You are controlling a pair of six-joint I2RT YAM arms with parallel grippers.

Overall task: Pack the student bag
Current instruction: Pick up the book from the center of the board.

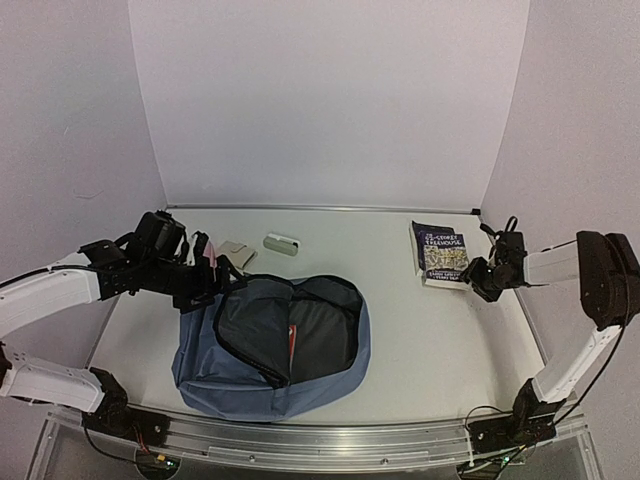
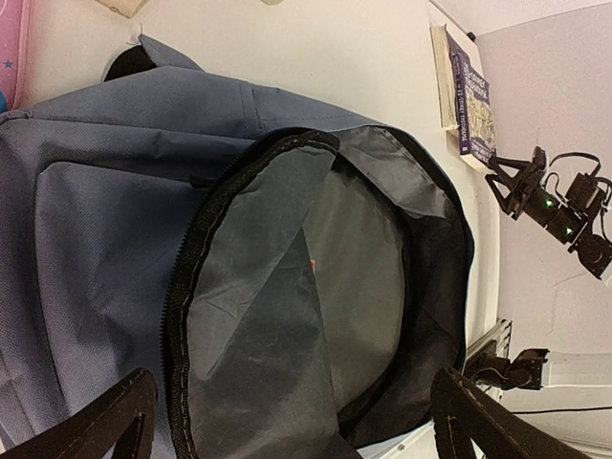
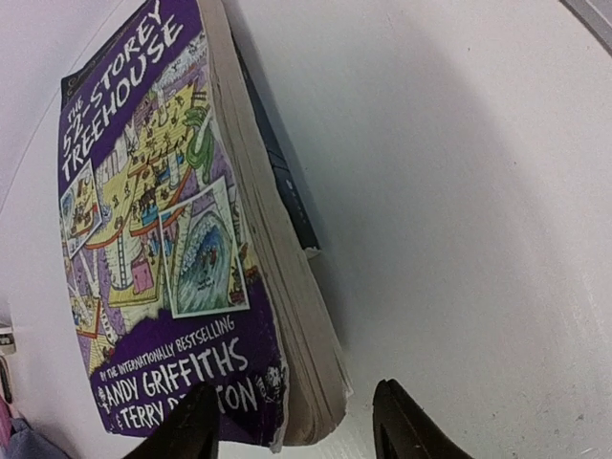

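The student bag [image 1: 200, 365], dusty blue with a dark grey lining, lies flat at the front left of the table with its main zip wide open. My left gripper [image 1: 222, 278] hovers at the bag's left edge, open, and holds nothing. In the left wrist view its fingers [image 2: 105, 430] stand either side of the bag's open mouth [image 2: 316, 316]. A purple paperback [image 1: 440, 253] lies at the right. My right gripper [image 1: 472, 277] is open at its near corner. In the right wrist view the paperback's corner [image 3: 306, 402] sits between the spread fingers [image 3: 406, 426], with a gap on the right side.
A dark blue book [image 3: 287, 191] lies under the purple paperback. Behind the bag are a pink item [image 1: 208, 255], a small beige item [image 1: 236, 252] and a white and grey case [image 1: 282, 244]. Something red [image 1: 292, 340] shows inside the bag. Walls close the back and both sides.
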